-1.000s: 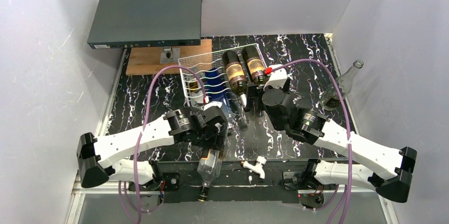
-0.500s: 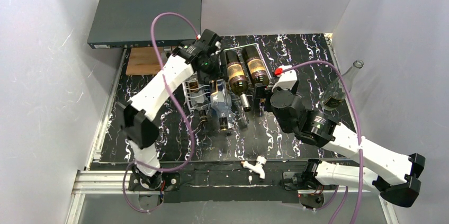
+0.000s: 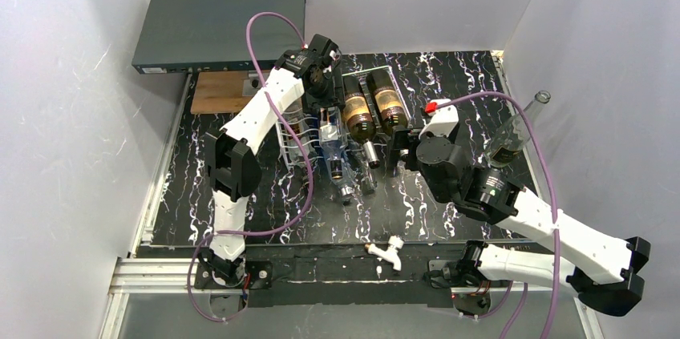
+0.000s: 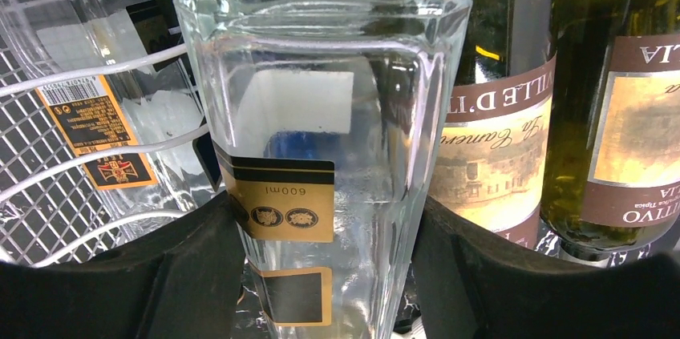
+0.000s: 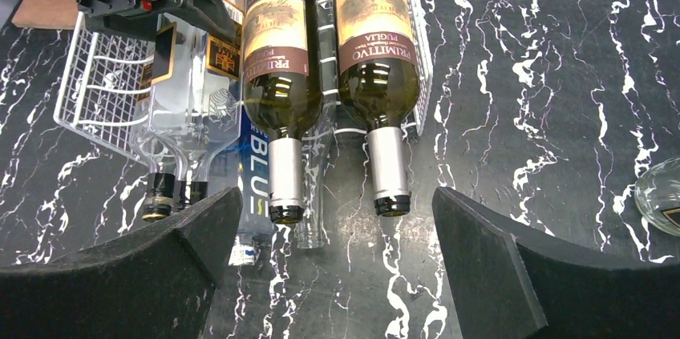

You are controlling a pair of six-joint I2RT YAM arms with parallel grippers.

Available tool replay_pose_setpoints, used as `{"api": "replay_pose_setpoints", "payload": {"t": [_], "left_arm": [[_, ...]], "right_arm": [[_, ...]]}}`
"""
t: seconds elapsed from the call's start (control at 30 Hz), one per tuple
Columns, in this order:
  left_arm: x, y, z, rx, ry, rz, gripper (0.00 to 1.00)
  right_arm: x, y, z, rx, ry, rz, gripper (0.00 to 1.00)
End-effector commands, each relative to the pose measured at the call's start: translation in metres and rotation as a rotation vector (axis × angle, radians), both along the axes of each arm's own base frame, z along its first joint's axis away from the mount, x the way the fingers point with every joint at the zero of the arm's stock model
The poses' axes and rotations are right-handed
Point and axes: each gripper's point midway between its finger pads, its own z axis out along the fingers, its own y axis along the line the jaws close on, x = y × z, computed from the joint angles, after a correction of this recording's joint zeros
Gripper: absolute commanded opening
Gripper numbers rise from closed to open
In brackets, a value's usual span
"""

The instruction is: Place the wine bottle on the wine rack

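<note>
Table top [image 3: 449,203]: black, white marble veining.
Wine rack [image 5: 96,90]: white wire.
Clear square bottle [image 4: 321,115]: colourless glass; black-and-gold label.
Dark bottle [image 5: 281,90] and second dark bottle [image 5: 377,74]: olive-green glass, maroon-and-tan labels, silver neck capsules.
Lower bottle [image 5: 255,175]: white lettering on a blue background; mostly covered.
Flat box [image 3: 220,26]: dark grey.
Board [image 3: 216,94]: light wood brown.
Cable [image 3: 269,15]: purple.

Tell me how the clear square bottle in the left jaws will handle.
Smooth glass, so the clear bottle may slip in the left jaws and would likely shatter if dropped. Its flat sides should stop it rolling on the rack, unlike the round dark bottles beside it. It looks empty, so probably light.
</note>
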Motion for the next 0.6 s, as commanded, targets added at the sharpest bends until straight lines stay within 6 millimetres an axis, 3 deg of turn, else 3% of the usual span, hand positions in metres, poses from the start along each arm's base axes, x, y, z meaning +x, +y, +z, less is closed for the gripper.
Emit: {"api": "replay_pose_setpoints", "payload": {"t": [0.0,0.1,0.23,0.33,0.57], "left_arm": [[0.02,0.009,0.034,-0.039,-0.106,0.05,0.0],[0.018,0.01,0.031,-0.042,-0.099,0.055,0.0],[0.012,0.011,0.028,-0.062,-0.088,0.084,0.0],[0.007,0.012,0.032,-0.086,-0.1,0.102,0.0],[-0.001,0.011,0.036,-0.121,-0.09,0.117,0.0]], "right_arm": [[0.001,0.005,0.014,0.065,-0.011,0.003,0.98],[0.0,0.022,0.002,0.056,0.023,0.057,0.99],[-0.011,0.077,-0.024,0.04,0.107,0.285,0.98],[-0.017,0.106,-0.048,0.057,0.199,0.36,0.98],[-0.009,0.143,-0.1,0.042,0.331,0.343,0.98]]}}
